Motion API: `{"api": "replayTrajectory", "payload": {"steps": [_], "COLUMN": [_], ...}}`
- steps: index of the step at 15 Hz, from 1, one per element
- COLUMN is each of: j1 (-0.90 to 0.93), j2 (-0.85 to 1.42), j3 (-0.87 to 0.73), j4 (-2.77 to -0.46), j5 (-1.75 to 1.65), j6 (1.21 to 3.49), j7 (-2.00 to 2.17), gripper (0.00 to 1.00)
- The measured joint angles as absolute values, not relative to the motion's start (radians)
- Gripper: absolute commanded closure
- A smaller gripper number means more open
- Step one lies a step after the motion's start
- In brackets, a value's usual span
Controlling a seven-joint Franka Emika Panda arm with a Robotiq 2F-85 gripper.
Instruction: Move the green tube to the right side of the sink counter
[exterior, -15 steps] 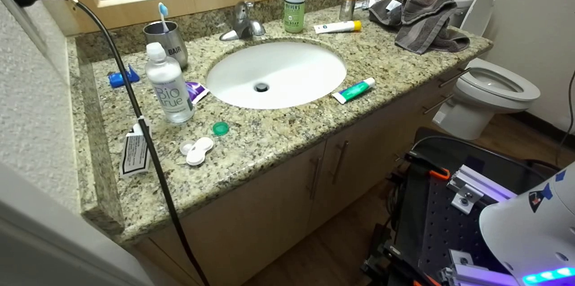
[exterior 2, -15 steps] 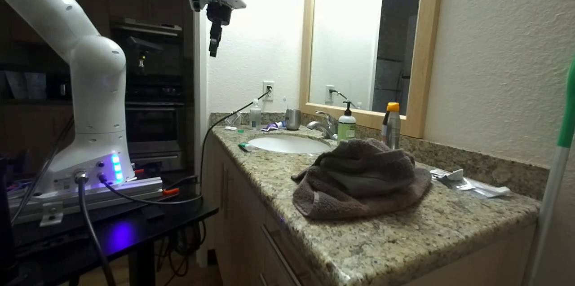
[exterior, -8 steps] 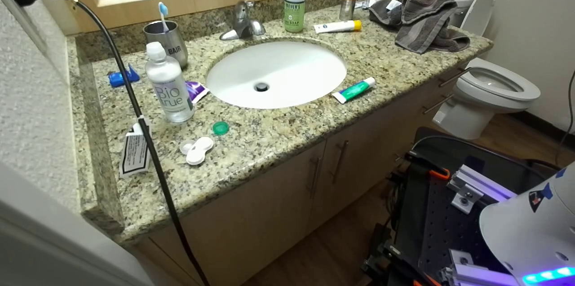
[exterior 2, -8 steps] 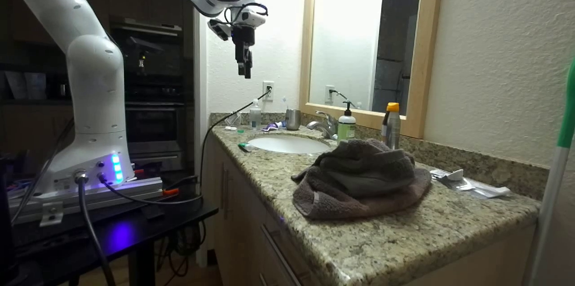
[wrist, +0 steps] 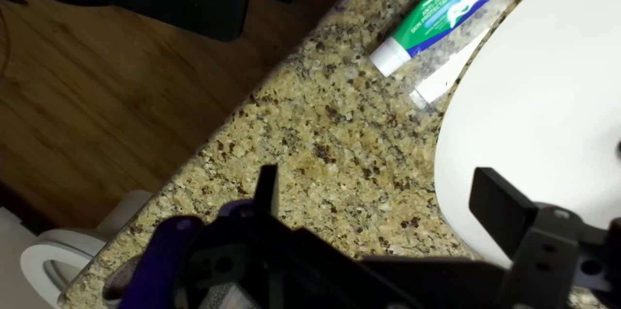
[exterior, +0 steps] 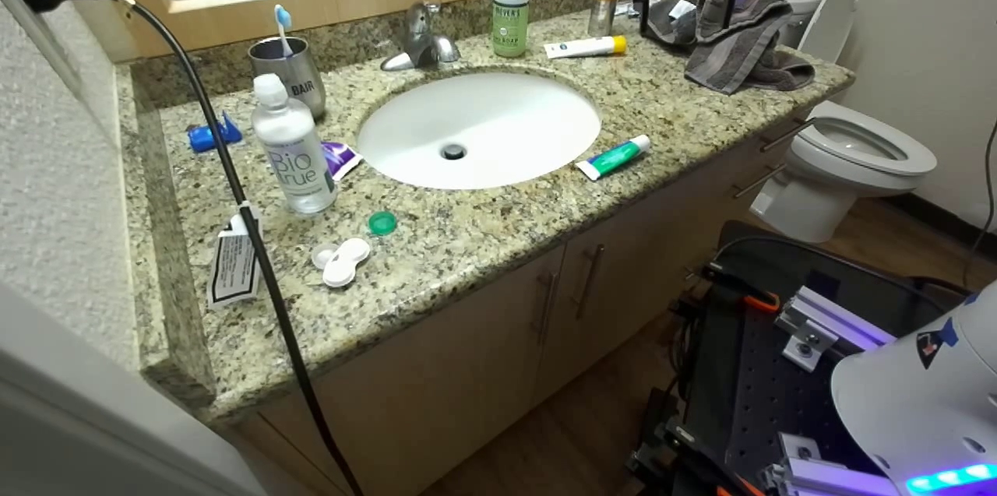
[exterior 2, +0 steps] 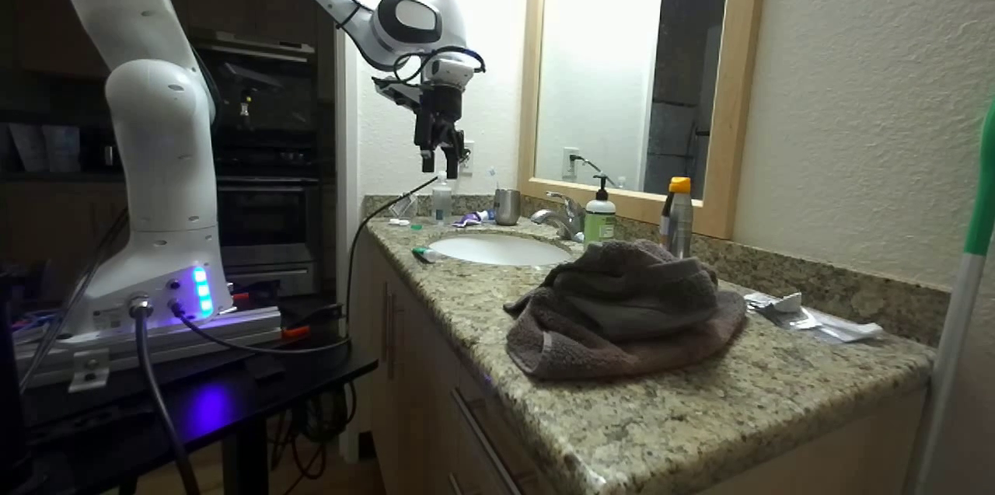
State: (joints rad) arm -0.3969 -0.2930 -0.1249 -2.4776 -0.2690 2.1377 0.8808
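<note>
Hangs well above the table, pointing down, with the end effector spread wide and its fingers far apart in the wrist view. Overlaps a gray towel in an exterior view, by line of sight only. Looks down on the green tube, lying flat on the table just beside the basin, between its rim and the front edge, well apart from the fingers, with the white cap as the end nearer them. Shows, along the back of the table, a faucet, an upright soap bottle and a white tube with a yellow cap, lying near a spray can. Shows also a metal cup holding a toothbrush, a clear bottle standing near it, and a round green lid near a white lens case.
</note>
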Motion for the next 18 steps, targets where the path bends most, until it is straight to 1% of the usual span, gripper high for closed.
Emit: {"api": "replayTrajectory", "payload": {"steps": [3, 8, 11, 15, 18], "j1": [-0.397, -0.395, -0.378, -0.368, -0.342], "j2": [-0.281, -0.165, -0.112, -0.107, -0.107], "j3": [-0.127, -0.158, -0.189, -0.196, -0.192], "j4": [-2.478, -2.528, -2.543, -2.543, -2.553], "j5": [-0.287, -0.287, -0.168, -0.149, -0.188], "j6": [2.135, 2.13, 2.095, 2.083, 2.175], "j7": [0.976, 1.224, 1.21, 1.21, 1.316], "gripper": [0.0, 0.0, 0.0, 0.0, 0.0]}}
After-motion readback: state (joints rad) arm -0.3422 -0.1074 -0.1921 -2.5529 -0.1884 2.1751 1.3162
